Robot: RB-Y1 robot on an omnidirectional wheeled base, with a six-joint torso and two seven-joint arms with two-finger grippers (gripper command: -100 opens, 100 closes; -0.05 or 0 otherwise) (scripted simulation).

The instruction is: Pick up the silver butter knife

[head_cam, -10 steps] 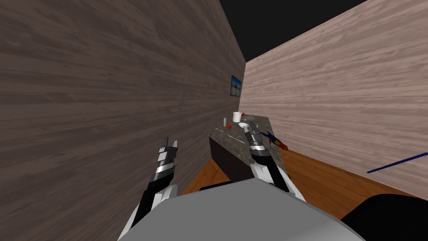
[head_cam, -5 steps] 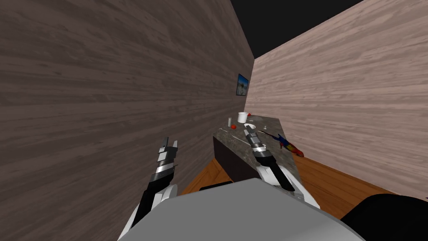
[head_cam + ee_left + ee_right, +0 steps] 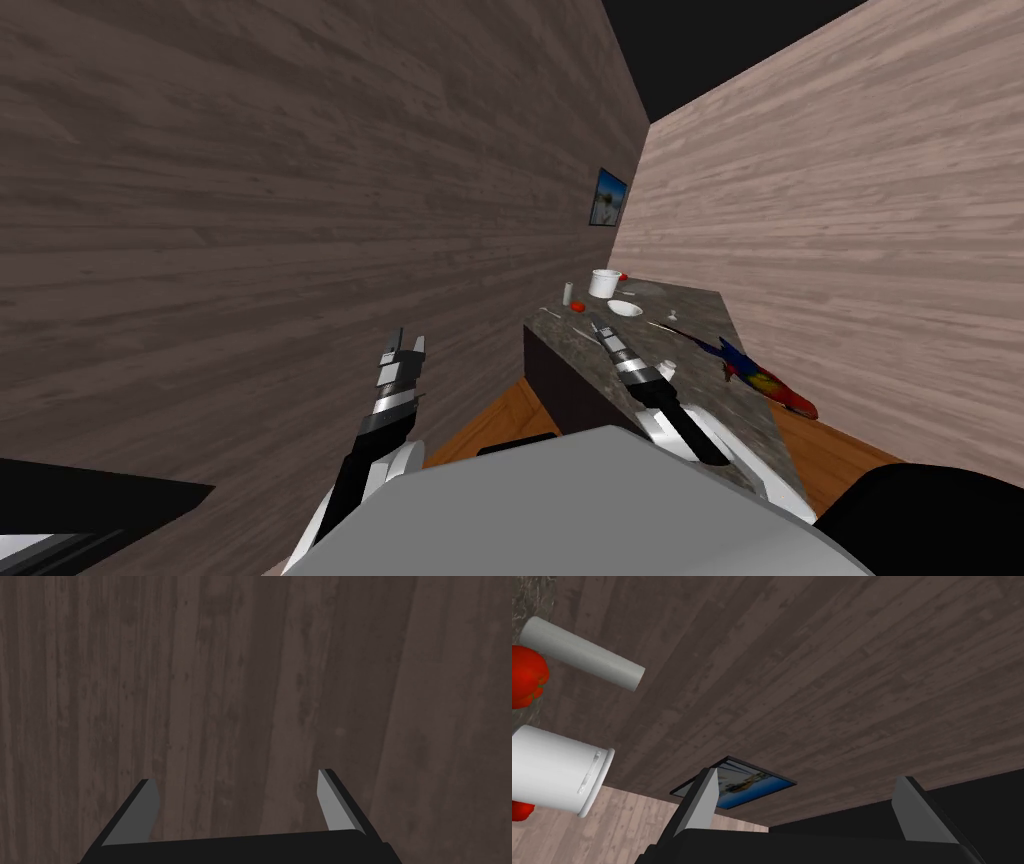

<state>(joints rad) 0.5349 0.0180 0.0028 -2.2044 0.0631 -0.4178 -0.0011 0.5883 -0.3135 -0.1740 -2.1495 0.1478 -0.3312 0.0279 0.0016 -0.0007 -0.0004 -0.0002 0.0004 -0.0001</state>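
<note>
Thin pale utensils lie on the dark stone counter (image 3: 690, 385): one near its left edge (image 3: 549, 313) and one past the bowl (image 3: 661, 324). Which of them is the butter knife I cannot tell. My right gripper (image 3: 599, 326) hangs open over the counter's near left part, short of the white bowl (image 3: 625, 309). In its wrist view the right gripper (image 3: 809, 776) holds nothing and looks past a white cup (image 3: 557, 776), a white cylinder (image 3: 582, 653) and a red tomato (image 3: 527, 676). My left gripper (image 3: 407, 343) (image 3: 236, 776) stands open by the dark wood wall.
A white cup (image 3: 604, 283), a small cylinder (image 3: 567, 293) and a tomato (image 3: 577, 306) stand at the counter's far end. A red, yellow and blue parrot figure (image 3: 765, 382) lies on its right side. The wood wall (image 3: 300, 200) runs close on my left; a picture (image 3: 607, 197) hangs on it.
The whole head view has shifted: the counter and its things slid right and look nearer, so I have moved. My right gripper sits lower over the counter. The left arm is unchanged.
</note>
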